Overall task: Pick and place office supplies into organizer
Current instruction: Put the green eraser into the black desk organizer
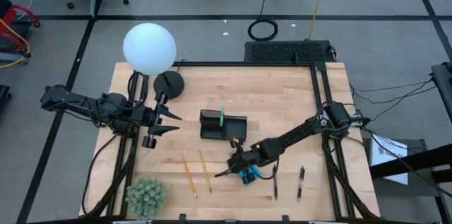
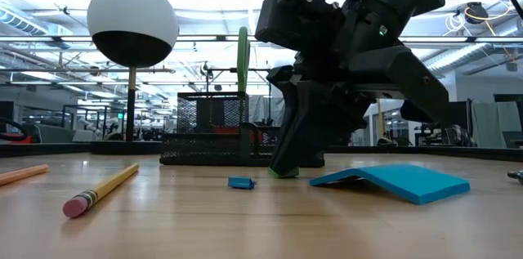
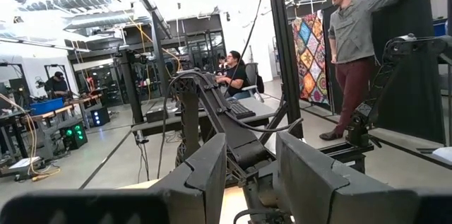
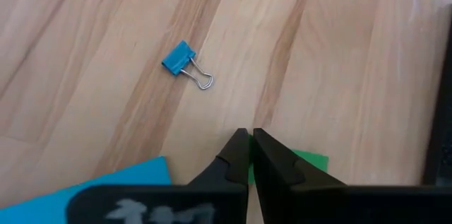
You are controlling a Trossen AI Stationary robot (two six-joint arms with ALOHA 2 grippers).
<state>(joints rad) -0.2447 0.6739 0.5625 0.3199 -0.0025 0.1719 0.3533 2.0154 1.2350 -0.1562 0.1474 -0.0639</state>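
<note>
A white globe lamp (image 1: 149,48) on a round black base (image 1: 169,84) is seen at the wooden table's (image 1: 282,100) far left, a spiky green plant ball (image 1: 146,196) at its near left corner. Several people (image 3: 355,40) are visible in the room beyond.

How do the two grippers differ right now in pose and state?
The right gripper is down at the table by the blue pad, fingers shut on a small green piece; the left gripper hangs clear of the supplies near the lamp base, open and empty. The right arm reaches well inward; the left stays near its table edge. Both are dark two-finger grippers.
</note>
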